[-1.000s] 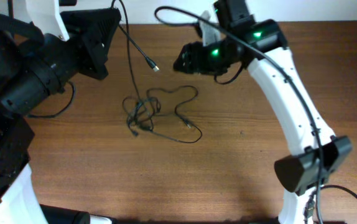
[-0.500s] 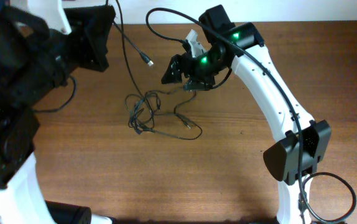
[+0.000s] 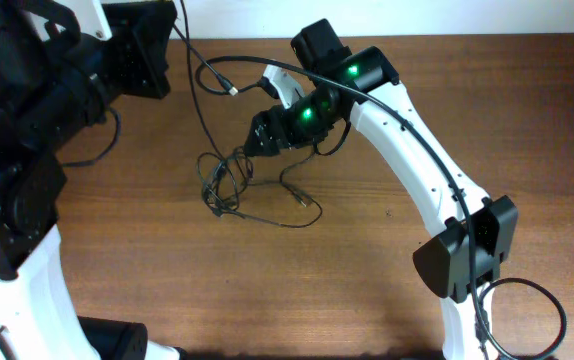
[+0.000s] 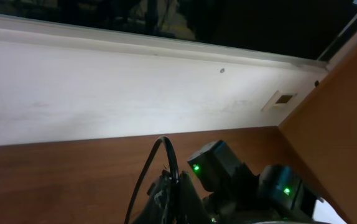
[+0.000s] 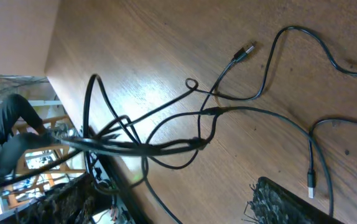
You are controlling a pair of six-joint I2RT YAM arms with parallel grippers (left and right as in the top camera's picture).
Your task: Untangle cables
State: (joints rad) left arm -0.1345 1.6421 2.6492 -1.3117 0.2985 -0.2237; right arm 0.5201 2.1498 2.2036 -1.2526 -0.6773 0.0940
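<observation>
Cables [image 3: 229, 185]: hanging bunched above table [image 3: 367, 280], long axis running left-right.
Right pincer [image 3: 260, 137]: being held just beyond bunch's far edge; nearer arm.
Grip: right pincer open, empty.

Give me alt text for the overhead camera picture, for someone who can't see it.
A tangle of thin black cables hangs above a brown wooden table, with the right gripper at the bunch's upper edge. One strand runs up toward the left arm at upper left, and a silvery plug shows nearby.
</observation>
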